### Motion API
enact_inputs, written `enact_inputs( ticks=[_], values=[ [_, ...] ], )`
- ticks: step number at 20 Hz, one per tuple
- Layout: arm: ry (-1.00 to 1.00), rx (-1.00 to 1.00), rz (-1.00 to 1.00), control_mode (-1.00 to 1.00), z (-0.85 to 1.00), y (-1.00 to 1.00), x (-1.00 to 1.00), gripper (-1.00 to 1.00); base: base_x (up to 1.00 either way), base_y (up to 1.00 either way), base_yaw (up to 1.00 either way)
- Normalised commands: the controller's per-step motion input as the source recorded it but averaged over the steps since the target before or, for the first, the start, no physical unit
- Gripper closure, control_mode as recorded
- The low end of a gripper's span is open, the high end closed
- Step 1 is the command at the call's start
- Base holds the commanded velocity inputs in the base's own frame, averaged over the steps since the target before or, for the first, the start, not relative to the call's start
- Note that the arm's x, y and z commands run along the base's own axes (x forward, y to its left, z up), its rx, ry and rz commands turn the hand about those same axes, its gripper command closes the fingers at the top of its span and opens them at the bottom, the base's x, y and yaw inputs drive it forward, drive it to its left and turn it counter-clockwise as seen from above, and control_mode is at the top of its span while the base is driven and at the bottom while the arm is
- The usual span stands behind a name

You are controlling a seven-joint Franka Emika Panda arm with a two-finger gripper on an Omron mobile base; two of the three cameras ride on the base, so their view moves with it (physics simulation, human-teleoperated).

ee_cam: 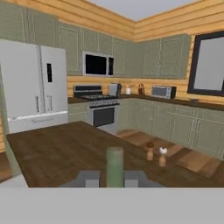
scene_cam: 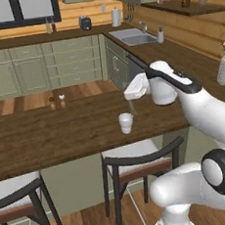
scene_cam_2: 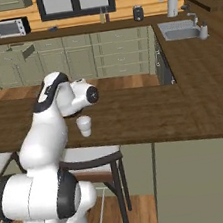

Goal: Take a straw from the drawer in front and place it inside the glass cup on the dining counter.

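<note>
Left base view, left to right: stool point(scene_cam: 18, 198) with white seat at far left under the dining counter point(scene_cam: 48, 136), two small shakers point(scene_cam: 57, 101) on the counter's far edge, second stool point(scene_cam: 139, 163) under the counter near center. The glass cup point(scene_cam: 126, 122) stands upright on the dining counter near its front edge. Just above the cup and a bit to its right, the gripper point(scene_cam: 131, 96) hangs off the white arm coming from the lower right; a thin pale straw point(scene_cam: 131, 105) hangs down from the hand, lower end above the cup rim, apart from it. Sink point(scene_cam: 133, 36) on the back worktop to the right, white vase point(scene_cam: 224, 69) at the far right edge. Right base view: microwave point(scene_cam_2: 12, 27) at top left, arm in the left half, cup just right of the arm's wrist on the counter; the hand itself is hidden by the wrist. Hand view: fridge point(ee_cam: 33, 83) left, stove point(ee_cam: 98, 109) middle, straw as a pale green upright stick between the two finger tips at bottom center, fingers clenched on it, shakers on the counter to its right.
</note>
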Motion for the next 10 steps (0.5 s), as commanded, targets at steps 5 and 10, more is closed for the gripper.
enact_inputs(
  ticks=[5, 10],
  values=[
    [0.0, 0.1, 0.09, -1.0, -0.13, -0.08, 0.86, 1.0, 0.0, 0.0, 0.0],
    [0.0, 0.03, 0.08, -1.0, -0.28, -0.2, 0.63, 1.0, 0.0, 0.0, 0.0]
  ],
)
